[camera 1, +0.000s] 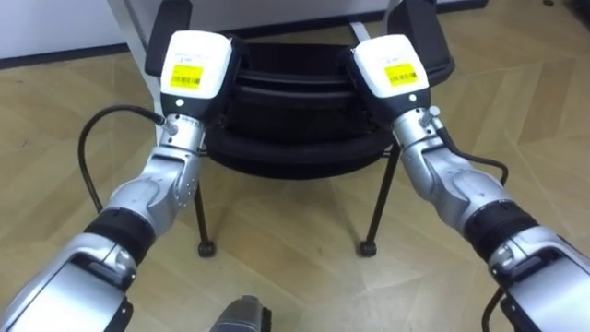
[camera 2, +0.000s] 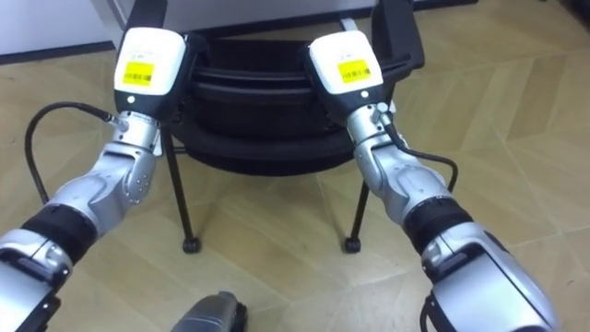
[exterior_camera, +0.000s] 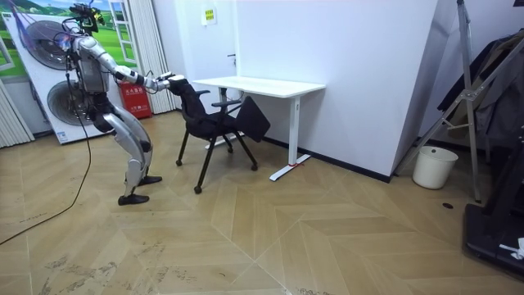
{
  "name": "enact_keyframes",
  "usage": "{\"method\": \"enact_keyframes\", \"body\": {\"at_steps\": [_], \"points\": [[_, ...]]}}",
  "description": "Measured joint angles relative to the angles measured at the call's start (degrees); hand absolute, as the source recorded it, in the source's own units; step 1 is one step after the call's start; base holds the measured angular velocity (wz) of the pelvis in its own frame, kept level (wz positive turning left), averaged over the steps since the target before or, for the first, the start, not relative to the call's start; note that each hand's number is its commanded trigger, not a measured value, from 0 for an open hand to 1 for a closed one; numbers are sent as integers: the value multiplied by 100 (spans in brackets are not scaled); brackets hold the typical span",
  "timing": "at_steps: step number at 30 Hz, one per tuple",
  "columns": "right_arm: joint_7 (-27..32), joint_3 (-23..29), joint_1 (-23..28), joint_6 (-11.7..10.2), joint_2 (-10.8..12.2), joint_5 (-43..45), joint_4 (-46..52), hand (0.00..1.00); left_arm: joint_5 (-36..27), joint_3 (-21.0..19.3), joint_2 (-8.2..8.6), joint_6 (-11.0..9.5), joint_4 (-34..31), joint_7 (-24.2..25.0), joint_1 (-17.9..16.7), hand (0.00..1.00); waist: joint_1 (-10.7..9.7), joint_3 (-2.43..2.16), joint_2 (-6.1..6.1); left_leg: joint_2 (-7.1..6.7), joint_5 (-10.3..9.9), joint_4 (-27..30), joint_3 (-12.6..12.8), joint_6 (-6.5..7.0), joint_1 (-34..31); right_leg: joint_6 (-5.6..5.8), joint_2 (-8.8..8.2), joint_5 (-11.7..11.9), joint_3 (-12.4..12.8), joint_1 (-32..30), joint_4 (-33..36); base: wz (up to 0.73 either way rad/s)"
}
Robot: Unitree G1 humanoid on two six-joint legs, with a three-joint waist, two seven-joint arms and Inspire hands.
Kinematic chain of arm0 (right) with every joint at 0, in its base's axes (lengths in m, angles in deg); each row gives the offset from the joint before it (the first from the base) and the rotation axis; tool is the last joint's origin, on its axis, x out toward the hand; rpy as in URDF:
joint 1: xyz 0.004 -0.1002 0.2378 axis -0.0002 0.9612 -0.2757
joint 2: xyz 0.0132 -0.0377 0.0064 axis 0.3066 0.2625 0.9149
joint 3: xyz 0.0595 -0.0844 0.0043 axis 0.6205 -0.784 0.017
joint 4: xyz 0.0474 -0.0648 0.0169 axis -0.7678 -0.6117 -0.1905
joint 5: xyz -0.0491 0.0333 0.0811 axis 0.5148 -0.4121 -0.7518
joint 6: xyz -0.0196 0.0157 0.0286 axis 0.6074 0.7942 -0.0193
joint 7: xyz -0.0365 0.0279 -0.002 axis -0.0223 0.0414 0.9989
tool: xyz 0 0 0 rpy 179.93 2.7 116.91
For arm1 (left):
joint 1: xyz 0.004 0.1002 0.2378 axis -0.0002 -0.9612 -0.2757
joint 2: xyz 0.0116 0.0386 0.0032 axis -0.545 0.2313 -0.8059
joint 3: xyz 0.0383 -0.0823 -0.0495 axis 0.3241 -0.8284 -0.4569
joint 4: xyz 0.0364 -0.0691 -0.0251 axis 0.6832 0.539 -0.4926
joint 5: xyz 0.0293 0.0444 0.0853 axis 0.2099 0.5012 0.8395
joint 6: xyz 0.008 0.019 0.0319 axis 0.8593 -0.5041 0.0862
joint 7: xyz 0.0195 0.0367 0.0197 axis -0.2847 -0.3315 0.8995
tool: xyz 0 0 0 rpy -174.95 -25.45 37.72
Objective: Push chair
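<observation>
left hand (camera 1: 195, 63) and right hand (camera 1: 392, 66) sit on the backrest top of the black armchair on thin metal legs (camera 1: 295, 138). i cannot tell the state of their fingers. the chair's back faces the robot and its seat points toward the white rectangular desk (exterior_camera: 262, 84) just beyond.

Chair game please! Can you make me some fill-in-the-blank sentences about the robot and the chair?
The left hand and the right hand are both at the ____ of the chair. The chair's colour is ____. Beyond the chair, in the room view, stands a ____ desk.
Missing words: back, black, white.
</observation>
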Motion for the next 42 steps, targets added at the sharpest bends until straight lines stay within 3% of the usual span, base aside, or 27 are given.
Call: {"method": "enact_keyframes", "body": {"at_steps": [10, 12, 16, 19, 21, 22, 23, 28, 33, 38, 42], "points": [[-89, -17, -102, -7, -74, 8, 16, 100, -5, -49, 107, 306, -228, -13, -98, 100, 12, 4, -13, -152, 67, 114, -304, -89, -5, -114, -61, -270, -323, 177, 71, 17], [-119, -25, -101, -15, -69, 22, 5, 100, -10, -54, 121, 325, -211, -20, -137, 100, 13, 6, 4, -161, 67, 259, -291, -88, -34, -138, -112, -370, -358, 224, 155, 23], [-123, -95, -107, -77, -120, 21, -53, 100, -65, -51, 206, 375, -210, -27, -193, 100, -75, 23, 46, -134, 66, 790, -278, -87, -214, -276, -307, -703, -698, 373, 541, 35], [-118, -182, -97, -77, -171, 20, -62, 100, -98, -53, 252, 372, -188, -84, -258, 100, -66, 50, 102, -112, 62, 814, -205, -87, -180, -306, -319, -778, -796, 440, 605, 22], [-142, -229, -128, -64, -191, 25, -29, 0, -136, -70, 273, 372, -189, -152, -301, 98, -42, 55, 131, -99, 61, 687, -112, -89, -127, -332, -312, -765, -783, 414, 603, 3], [-164, -247, -140, -64, -196, 44, -20, 0, -143, -99, 290, 372, -192, -182, -336, 63, -28, 49, 148, -67, 61, 610, -14, -89, -104, -347, -312, -758, -781, 394, 601, 0], [-168, -251, -147, -63, -197, 48, -21, 0, -158, -99, 291, 369, -192, -188, -342, 0, -19, 48, 152, -53, 61, 560, 18, -89, -92, -354, -312, -754, -783, 385, 598, 0], [-213, -151, -184, 48, -117, -118, -16, 0, -228, -171, 267, 365, -193, -113, -344, 0, -9, 36, 153, -22, 143, 157, 105, -189, 1, -431, -310, -679, -833, 350, 480, 4], [-449, -82, -296, 65, -4, -512, -43, 0, -525, -382, 394, 364, -223, -54, -335, 0, -38, 9, 134, -10, 303, -97, 134, -198, 64, -471, -290, -528, -873, 358, 257, 0], [-724, 49, -398, 55, 12, -765, -80, 0, -605, -490, 460, 325, -222, -9, -257, 0, -101, 8, 130, -20, 384, -271, 82, -166, 112, -416, -240, -389, -917, 436, -2, 2], [-955, 148, -789, 82, 11, -772, -487, 0, -907, -490, 425, 314, -215, 388, 45, 0, -73, 4, 136, 52, 504, -507, 104, -114, 106, -363, -93, -134, -870, 428, -367, -8]]}}
